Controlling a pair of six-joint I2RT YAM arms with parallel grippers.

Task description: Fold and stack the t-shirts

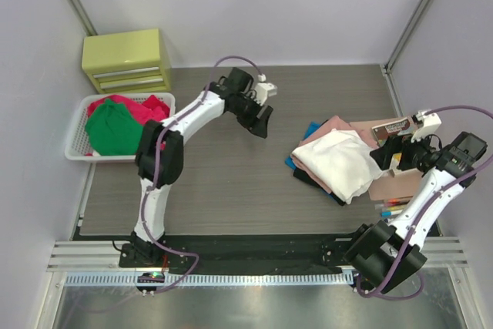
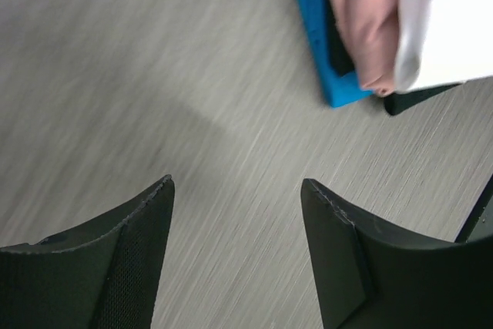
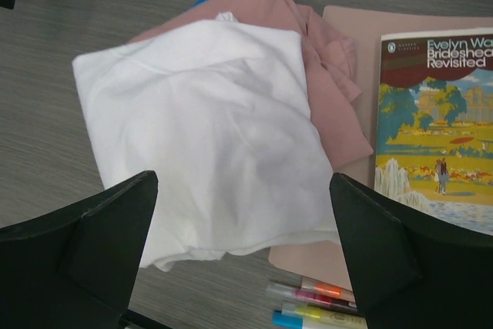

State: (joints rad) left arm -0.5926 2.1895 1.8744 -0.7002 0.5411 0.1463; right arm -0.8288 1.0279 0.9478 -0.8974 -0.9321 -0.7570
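- Two arms over the table (image 1: 231,182), and neither has hold of anything.
- Left gripper (image 2: 237,182): jaws apart by a good gap, only bare tabletop between them, hanging above the middle of the table towards its far edge.
- Right gripper (image 3: 243,179): jaws spread wide, hovering over the stack near the right edge and touching none of it.
- The stack, counting down: one white t-shirt (image 3: 208,136) on top, folded and a bit rumpled; one salmon-pink t-shirt (image 3: 323,75) under it, poking out on the far side; one black t-shirt (image 1: 316,184) showing at the near edge.
- At the very bottom, one blue layer (image 2: 312,21); I cannot tell whether it is cloth.
- One white basket (image 1: 77,140) at the left edge, towards the far corner, with one green t-shirt (image 1: 112,129) bunched in front.
- Behind the green one there is red cloth (image 1: 150,105), unfolded; how many shirts that makes I cannot tell.
- One yellow drawer unit (image 1: 127,59) by the far left corner.
- One book (image 3: 439,129) on a pink board (image 3: 362,28), just beside the stack towards the right edge.
- Four markers (image 3: 312,302) lined up at the board's near edge: orange, pink, yellow, blue.
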